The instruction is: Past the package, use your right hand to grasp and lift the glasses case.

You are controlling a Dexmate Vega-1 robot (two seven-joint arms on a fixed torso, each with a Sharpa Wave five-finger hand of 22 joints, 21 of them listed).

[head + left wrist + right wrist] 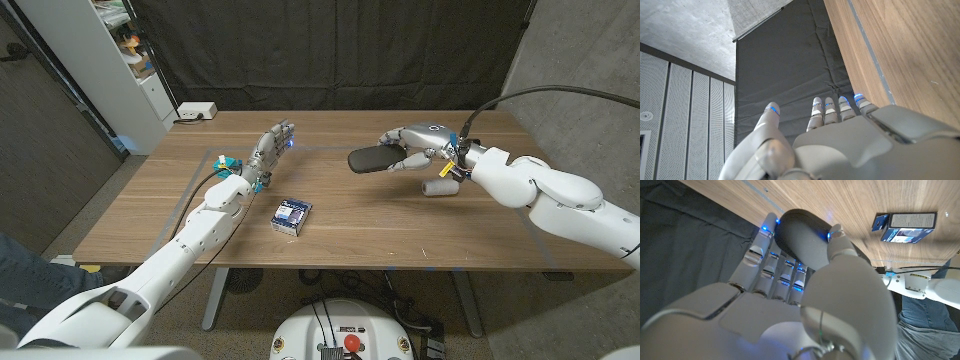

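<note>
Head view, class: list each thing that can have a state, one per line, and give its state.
Glasses case: closed, held by the right hand above the table.
Right hand: grips the glasses case.
Left hand: holds nothing, fingers straight.
Package: open, lying on the table.

White-shelled arms (200, 243), grey hands, blue-lit fingers (771, 110), black cable (530, 95).

Dark grey oblong glasses case (376, 158), closed, held level in the right hand (420, 145), protruding past its fingertips, clear of the table (400, 230).
</note>
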